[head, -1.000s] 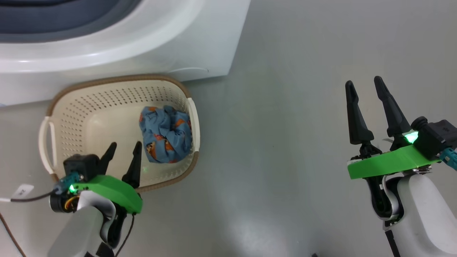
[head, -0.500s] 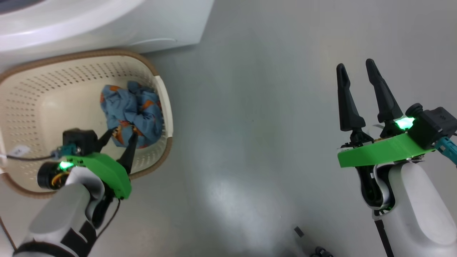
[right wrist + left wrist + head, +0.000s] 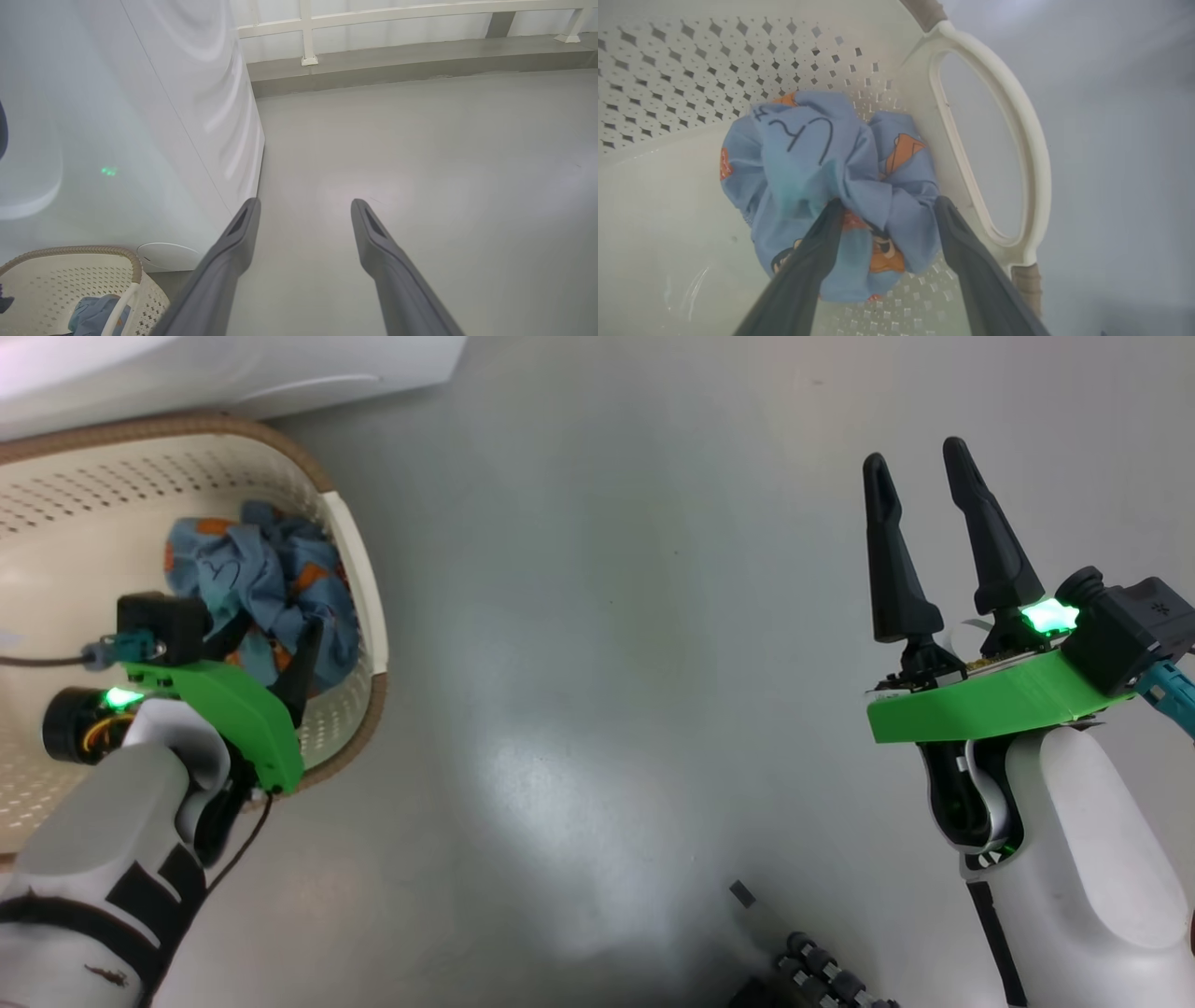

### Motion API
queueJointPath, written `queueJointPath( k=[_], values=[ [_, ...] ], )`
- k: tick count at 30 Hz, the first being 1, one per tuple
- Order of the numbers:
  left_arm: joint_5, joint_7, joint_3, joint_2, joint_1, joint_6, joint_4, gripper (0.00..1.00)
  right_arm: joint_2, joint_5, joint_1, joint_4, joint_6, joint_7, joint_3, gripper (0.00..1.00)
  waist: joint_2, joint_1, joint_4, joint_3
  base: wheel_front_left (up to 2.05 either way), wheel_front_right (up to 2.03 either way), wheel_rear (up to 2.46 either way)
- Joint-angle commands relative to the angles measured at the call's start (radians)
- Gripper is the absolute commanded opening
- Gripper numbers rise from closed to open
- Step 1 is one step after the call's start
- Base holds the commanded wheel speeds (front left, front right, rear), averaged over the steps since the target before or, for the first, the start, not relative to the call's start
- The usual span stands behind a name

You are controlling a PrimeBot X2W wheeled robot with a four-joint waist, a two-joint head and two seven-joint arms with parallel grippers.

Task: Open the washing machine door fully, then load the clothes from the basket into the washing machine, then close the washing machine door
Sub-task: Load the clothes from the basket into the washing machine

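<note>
The cream basket (image 3: 359, 569) with a brown rim sits on the floor against the white washing machine (image 3: 233, 364). In it lies a bundle of clothes (image 3: 233, 560), blue with orange prints. My left gripper (image 3: 278, 633) reaches down into the basket, open, one finger on each side of the bundle's near part. In the left wrist view the clothes (image 3: 808, 149) bulge between the left gripper (image 3: 889, 205) fingers, beside the basket handle (image 3: 1017, 140). My right gripper (image 3: 917, 455) hangs open and empty over bare floor. The washing machine door is out of view.
The right wrist view shows the right gripper (image 3: 304, 205) over grey floor, the washing machine side (image 3: 140, 116), its round lower cap (image 3: 168, 255), the basket (image 3: 70, 252) and a white railing (image 3: 397, 14) behind. A dark ribbed object (image 3: 822, 971) lies at the head view's bottom edge.
The head camera has swung, shifting the whole picture left and up. My left gripper has moved from the basket's near wall onto the clothes bundle, fingers now astride it. The right gripper has moved down a little.
</note>
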State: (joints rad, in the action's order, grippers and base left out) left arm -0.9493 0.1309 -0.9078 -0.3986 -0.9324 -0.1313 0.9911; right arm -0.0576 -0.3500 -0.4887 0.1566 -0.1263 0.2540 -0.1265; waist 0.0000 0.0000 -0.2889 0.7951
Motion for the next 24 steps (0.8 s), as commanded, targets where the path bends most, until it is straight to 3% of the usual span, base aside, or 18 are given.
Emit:
queueJointPath(
  k=[1, 16, 17, 18, 19, 21, 24],
  values=[
    [-0.01, -0.006, 0.003, -0.038, -0.014, 0.001, 0.003, 1.0, 0.005, 0.002, 0.012, -0.025, -0.004, 0.008, -0.02, 1.0, 0.0, 0.0, -0.016, 0.019, 0.0, 0.0, 0.0],
    [-0.083, -0.032, -0.163, -0.059, -0.123, 0.001, 0.06, 1.0, 0.007, -0.026, -0.004, -0.044, -0.004, 0.008, -0.041, 1.0, 0.0, 0.0, -0.05, 0.069, 0.0, 0.0, 0.0],
    [-0.088, -0.032, -0.171, -0.06, -0.127, 0.001, 0.064, 0.88, 0.007, -0.027, -0.004, -0.045, -0.004, 0.008, -0.042, 1.0, 0.0, 0.0, -0.051, 0.071, 0.0, 0.0, 0.0],
    [-0.091, -0.03, -0.179, -0.06, -0.131, 0.001, 0.067, 0.5, 0.007, -0.027, -0.004, -0.046, -0.004, 0.008, -0.042, 1.0, 0.0, 0.0, -0.052, 0.071, 0.0, 0.0, 0.0],
    [-0.091, -0.03, -0.179, -0.06, -0.131, 0.001, 0.067, 0.5, 0.007, -0.027, -0.004, -0.046, -0.004, 0.008, -0.042, 1.0, 0.0, 0.0, -0.052, 0.071, 0.0, 0.0, 0.0],
    [-0.099, -0.027, -0.194, -0.058, -0.136, 0.001, 0.074, 0.0, 0.007, -0.027, -0.003, -0.047, -0.004, 0.008, -0.043, 1.0, 0.0, 0.0, -0.053, 0.072, 0.0, 0.0, 0.0],
    [-0.115, -0.025, -0.213, -0.055, -0.143, 0.001, 0.081, 0.0, 0.007, -0.027, -0.004, -0.047, -0.004, 0.008, -0.042, 1.0, 0.0, 0.0, -0.052, 0.069, 0.0, 0.0, 0.0]
  ],
)
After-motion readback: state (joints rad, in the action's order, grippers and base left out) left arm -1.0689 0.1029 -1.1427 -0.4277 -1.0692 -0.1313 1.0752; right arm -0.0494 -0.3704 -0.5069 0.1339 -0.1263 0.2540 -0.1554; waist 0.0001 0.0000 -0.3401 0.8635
